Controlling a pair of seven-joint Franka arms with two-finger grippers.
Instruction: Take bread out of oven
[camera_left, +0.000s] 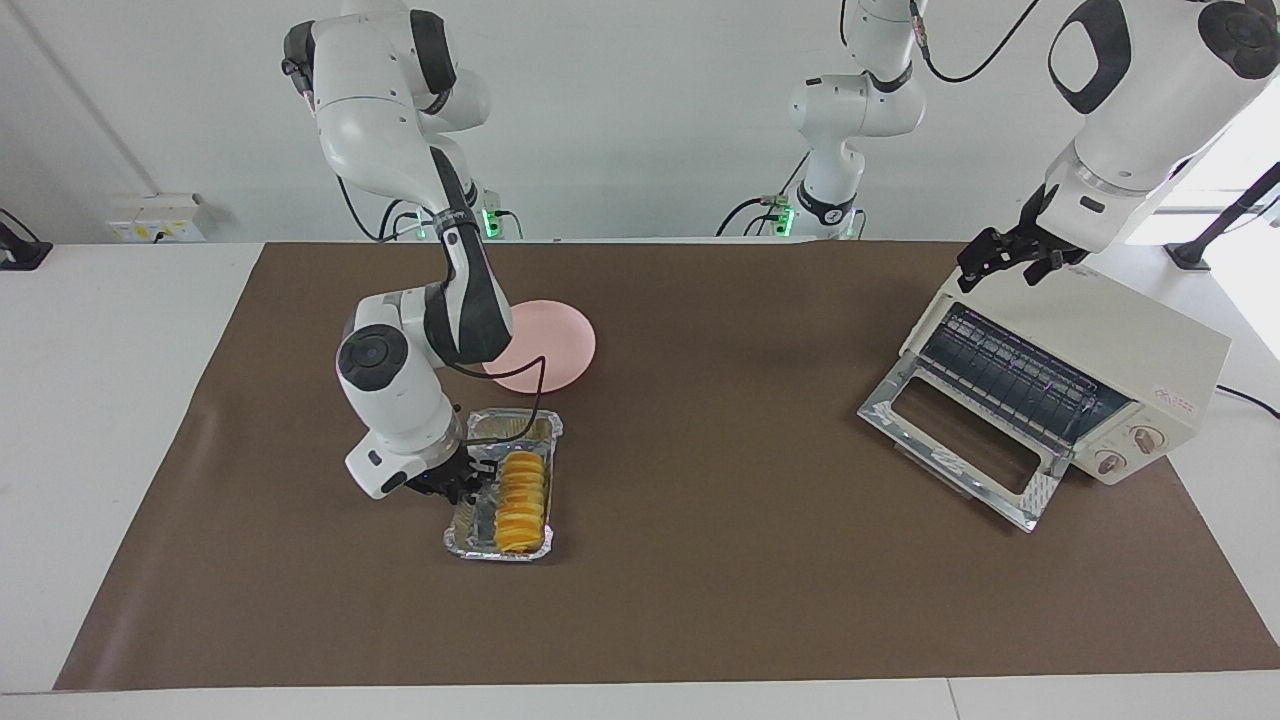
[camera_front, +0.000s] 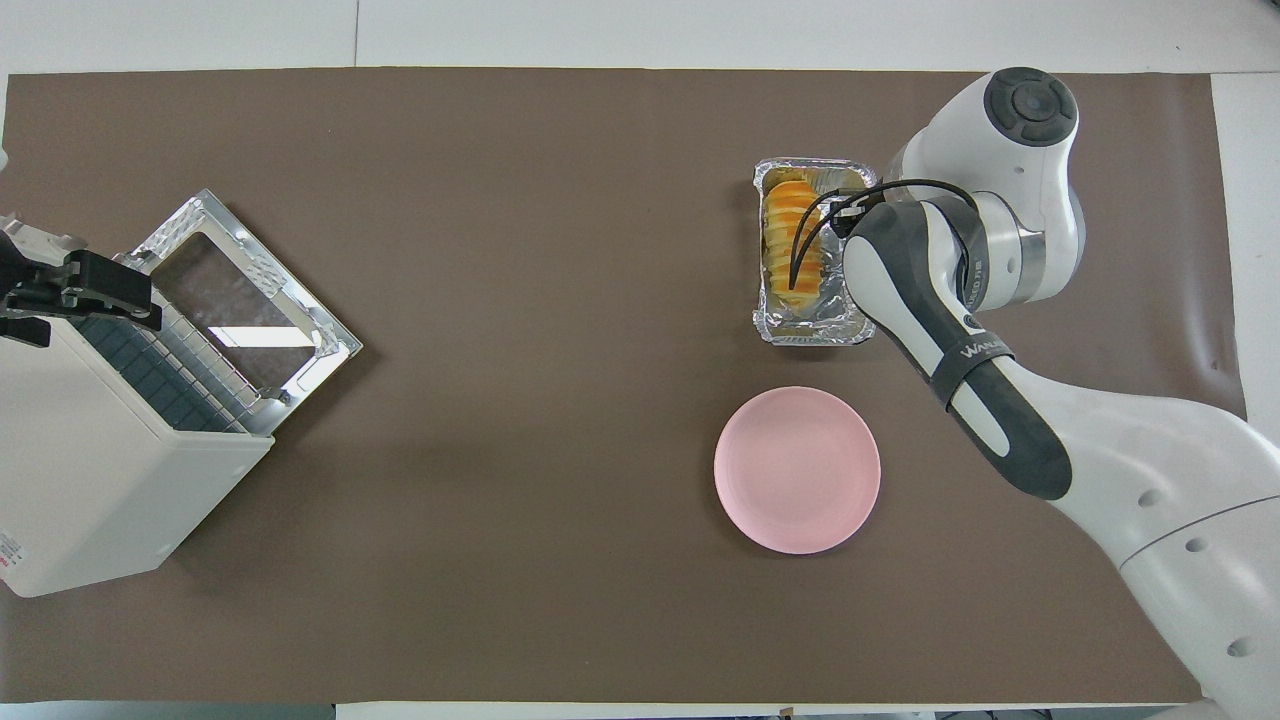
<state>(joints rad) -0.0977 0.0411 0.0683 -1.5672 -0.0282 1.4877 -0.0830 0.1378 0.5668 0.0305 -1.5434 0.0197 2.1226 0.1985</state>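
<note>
The bread, a golden-yellow ridged loaf, lies in a crinkled silver foil tray on the brown mat toward the right arm's end of the table; it also shows in the overhead view. My right gripper is low at the tray's long side, against its rim. The cream-white oven stands at the left arm's end with its glass door dropped open and its wire rack bare. My left gripper is open, resting at the oven's top front edge.
A round pink plate lies on the mat just nearer to the robots than the foil tray. The right arm passes beside the plate. The brown mat covers most of the table.
</note>
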